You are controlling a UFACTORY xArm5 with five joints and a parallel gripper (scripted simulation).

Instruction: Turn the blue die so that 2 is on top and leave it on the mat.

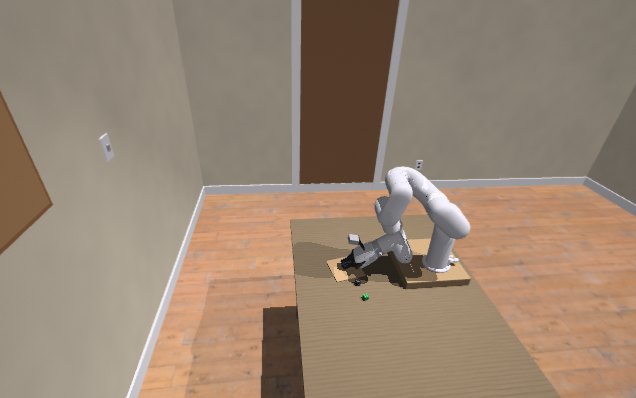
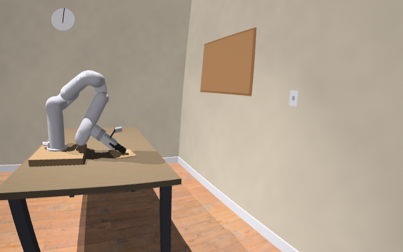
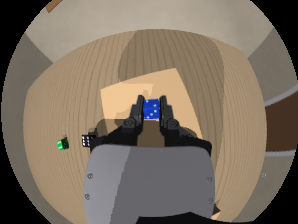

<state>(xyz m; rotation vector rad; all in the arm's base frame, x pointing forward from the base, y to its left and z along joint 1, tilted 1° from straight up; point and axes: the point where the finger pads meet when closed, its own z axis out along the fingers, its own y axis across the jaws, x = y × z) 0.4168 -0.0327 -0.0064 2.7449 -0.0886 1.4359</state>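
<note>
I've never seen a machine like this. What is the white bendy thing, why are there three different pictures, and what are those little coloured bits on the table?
The white thing is a robot arm bolted to a wooden board on a table. One picture looks down from high in the room, one from the side, and the round one comes from a camera on the arm's wrist. Its black hand is shut on a blue die, low over a tan mat. A green die and a dark die lie on the table beside the mat.
</note>
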